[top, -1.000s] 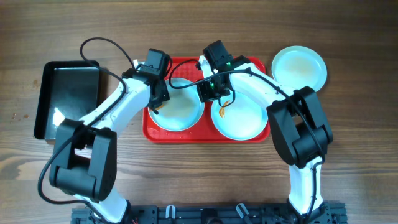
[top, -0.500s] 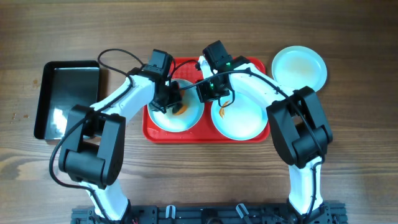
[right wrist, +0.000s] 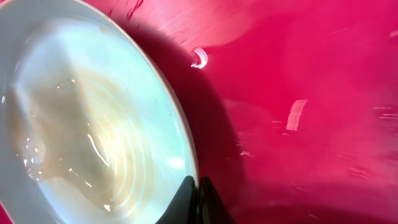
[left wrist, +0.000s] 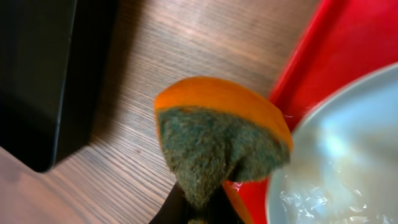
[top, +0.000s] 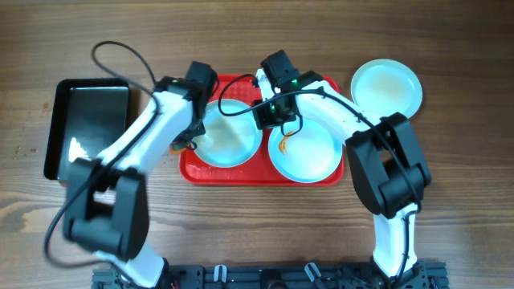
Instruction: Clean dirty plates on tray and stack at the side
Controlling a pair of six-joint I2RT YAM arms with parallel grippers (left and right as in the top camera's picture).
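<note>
The red tray (top: 321,175) holds two pale plates. The left plate (top: 229,136) looks wet, with no clear smear; its rim also shows in the left wrist view (left wrist: 348,162). The right plate (top: 309,156) has an orange smear near its left rim. My right gripper (top: 274,120) is shut on the left plate's rim (right wrist: 124,124), its fingertips (right wrist: 196,190) pinching the edge. My left gripper (top: 188,142) is shut on an orange-and-green sponge (left wrist: 217,137), held over the tray's left edge (left wrist: 311,68) and the wood. The third plate (top: 387,87) lies on the table at the back right.
A glossy black tray (top: 87,128) sits on the table to the left of the red tray; its corner shows in the left wrist view (left wrist: 43,81). Arm cables loop above the red tray's back edge.
My left arm has swung left, carrying the sponge off the left plate to the tray's left edge. The right plate has shifted slightly left.
</note>
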